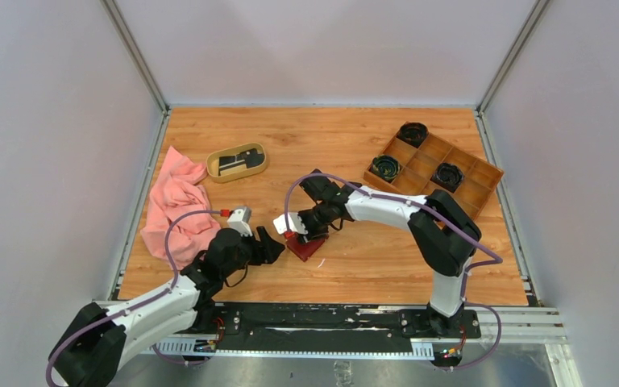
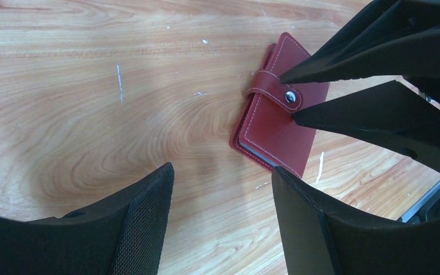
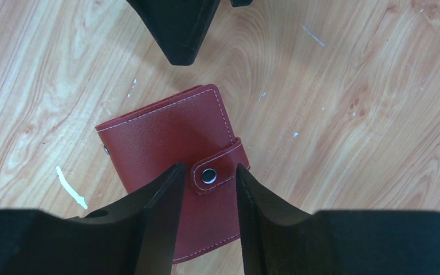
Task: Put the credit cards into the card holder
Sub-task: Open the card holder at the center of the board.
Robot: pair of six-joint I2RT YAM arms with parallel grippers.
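Pincer on right [image 3: 209, 167] straddles snap [image 3: 208, 175] on card holder [image 3: 160, 129].

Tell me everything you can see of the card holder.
The card holder is a dark red, leather-looking wallet with pale stitching, folded shut, its tab snapped closed by a metal stud. It lies flat on the wooden table, grey pocket edges showing along one side. The right gripper straddles the stud with jaws apart; contact is unclear.

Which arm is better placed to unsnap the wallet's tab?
Right. The right gripper straddles the tab of the closed wallet, jaws open; the left gripper, also open, sits off to one side.
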